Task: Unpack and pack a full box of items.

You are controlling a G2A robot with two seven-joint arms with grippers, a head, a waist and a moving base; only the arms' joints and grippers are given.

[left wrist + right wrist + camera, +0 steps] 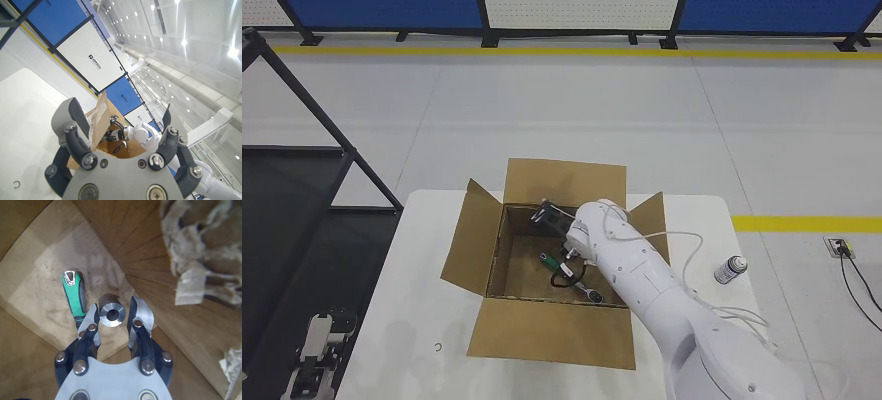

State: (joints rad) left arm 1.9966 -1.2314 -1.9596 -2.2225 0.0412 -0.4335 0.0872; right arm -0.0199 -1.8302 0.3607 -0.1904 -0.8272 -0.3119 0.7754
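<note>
Cardboard box (547,335) sits flaps-out at mid-table. Your right gripper (115,307) is inside, unclenched around a metal cylinder (112,315) beside a green-handled tool (73,294). One can (729,269) stands outside, right, so unpacking seems underway, packing untouched. Left gripper (122,108) rests unclenched, near left.

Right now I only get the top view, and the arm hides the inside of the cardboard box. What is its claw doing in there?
Observer: The right gripper is open, its fingers on either side of a short metal cylinder with a hollow end.
Operator: Anything else hidden near it?
Observer: Crumpled brown paper, farther along inside the box.
Operator: And the other arm's claw?
Observer: The left gripper is open and empty, pointing toward the box from outside it.
</note>
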